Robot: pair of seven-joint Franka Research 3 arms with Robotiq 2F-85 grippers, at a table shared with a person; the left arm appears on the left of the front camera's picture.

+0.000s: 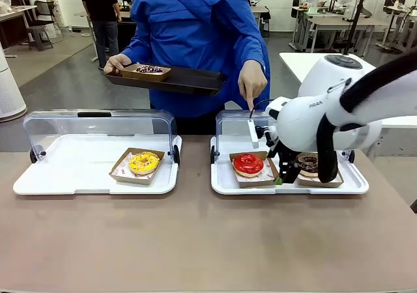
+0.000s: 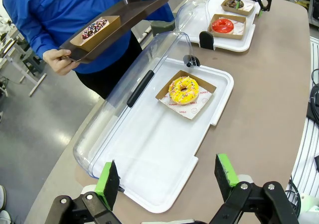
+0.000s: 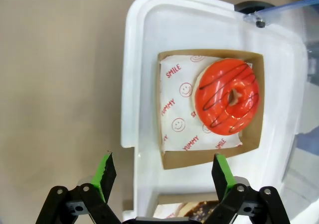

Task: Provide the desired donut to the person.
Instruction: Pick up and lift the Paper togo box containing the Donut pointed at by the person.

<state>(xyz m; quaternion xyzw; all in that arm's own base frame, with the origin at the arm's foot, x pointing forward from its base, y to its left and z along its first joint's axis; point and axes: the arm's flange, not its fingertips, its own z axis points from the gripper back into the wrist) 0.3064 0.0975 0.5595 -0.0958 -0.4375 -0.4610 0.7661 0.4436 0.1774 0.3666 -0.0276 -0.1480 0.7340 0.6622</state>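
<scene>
The person in a bright blue jacket holds a dark brown tray (image 1: pixel 195 79) (image 2: pixel 130 16) carrying a sprinkled chocolate donut (image 1: pixel 149 69) (image 2: pixel 94 28). Their other hand (image 1: pixel 252 81) points a finger down at the red-glazed donut (image 1: pixel 248 164) (image 3: pixel 227 102) (image 2: pixel 222 25) in its cardboard box. My right gripper (image 1: pixel 287 172) (image 3: pixel 162 176) hangs open above the right white case, between that box and a chocolate donut (image 1: pixel 307 163) (image 3: pixel 198 210) that it partly hides. My left gripper (image 2: pixel 167 179) is open off to the side of the left case, well short of the yellow donut (image 2: pixel 183 89) (image 1: pixel 144 163).
Two white display cases (image 1: pixel 58 169) (image 1: pixel 355 183) sit side by side with their clear lids (image 1: pixel 98 127) (image 2: pixel 114 114) swung back towards the person. Bare brown tabletop (image 1: pixel 195 241) lies in front of them. A bystander in black stands far behind.
</scene>
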